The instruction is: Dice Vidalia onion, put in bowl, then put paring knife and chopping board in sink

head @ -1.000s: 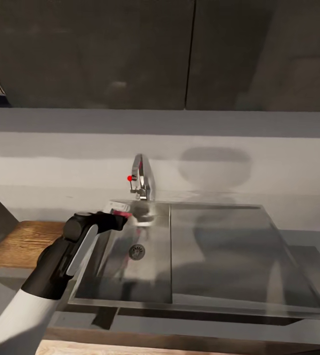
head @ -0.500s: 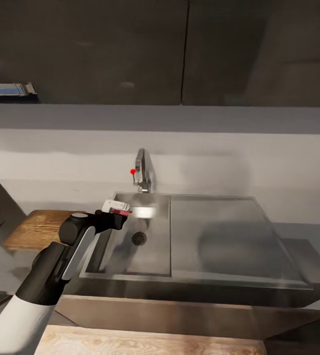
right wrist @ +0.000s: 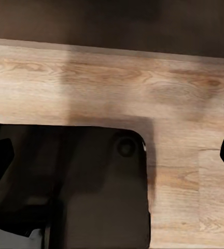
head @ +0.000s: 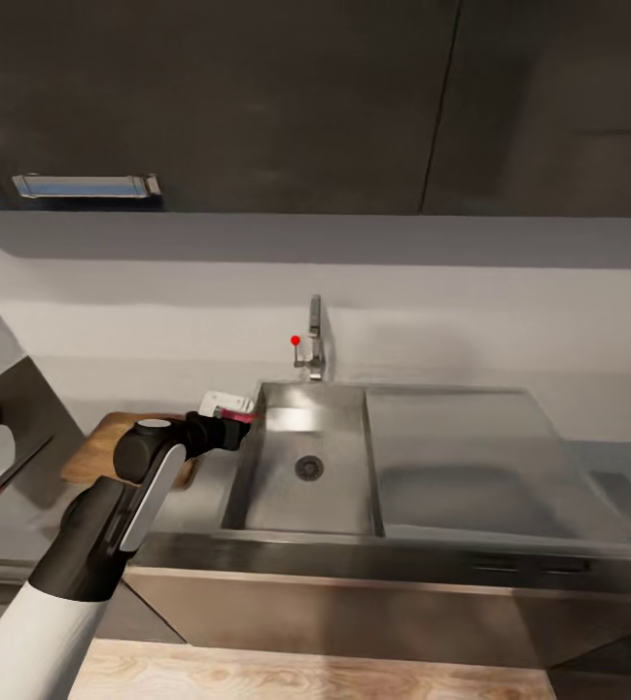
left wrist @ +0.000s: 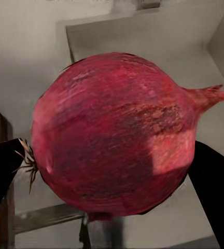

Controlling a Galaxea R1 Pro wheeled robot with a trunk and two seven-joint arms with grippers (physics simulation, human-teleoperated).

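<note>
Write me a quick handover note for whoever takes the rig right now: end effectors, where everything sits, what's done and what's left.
Left end effector: shut on the onion, a red-skinned bulb held above the left rim of the sink.
Right end effector: open, holding nothing, pointed down at wooden floor.
Chopping board: on the countertop left of the sink, partly behind the left arm.
Paring knife: on the countertop further left, near the picture's edge.
Bowl: partly visible at the picture's far left edge, on the countertop left of the board.
Done: onion is out of the basin.
Left: set it on the board, dice, fill the bowl, then put knife and board into the sink.
</note>
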